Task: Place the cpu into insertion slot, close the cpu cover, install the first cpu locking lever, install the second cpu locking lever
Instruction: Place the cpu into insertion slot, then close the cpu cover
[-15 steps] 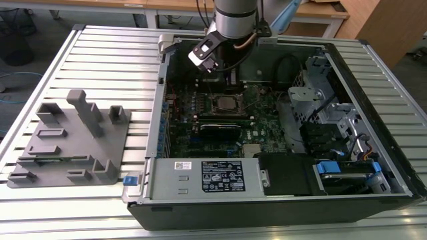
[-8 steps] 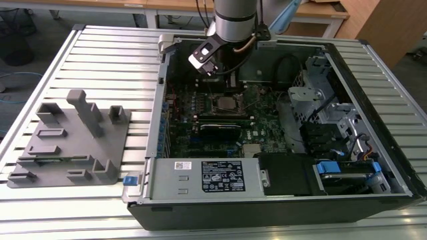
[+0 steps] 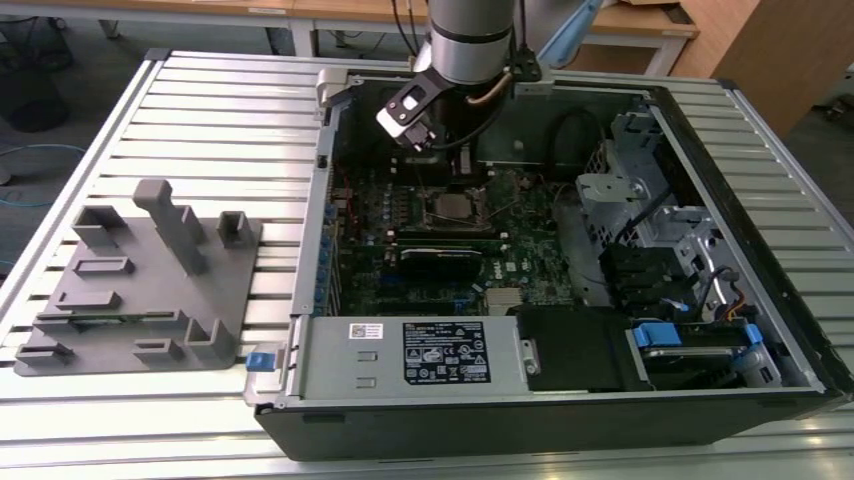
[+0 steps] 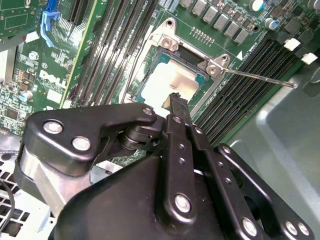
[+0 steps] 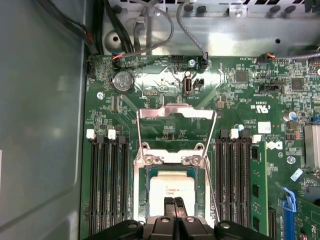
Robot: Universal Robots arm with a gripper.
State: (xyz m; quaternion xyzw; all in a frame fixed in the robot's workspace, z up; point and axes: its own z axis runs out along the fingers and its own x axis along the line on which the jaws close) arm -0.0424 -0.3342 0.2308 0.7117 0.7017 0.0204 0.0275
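Note:
The cpu, a pale silvery square chip, lies flat in the black-framed insertion slot on the green board; it also shows in the second wrist view. My gripper hangs just above the chip's near edge with its two black fingers pressed together and nothing between them; a fingertip points at the chip. The cpu cover, a thin silvery frame, stands swung open behind the slot. A thin wire locking lever sticks out unlatched beside the socket. In the exterior view the arm reaches down over the socket.
Black memory slots flank the socket on both sides. A black graphics card lies just in front of it. Case walls, a metal drive cage and the power supply hem in the board. A grey fixture stands outside the case.

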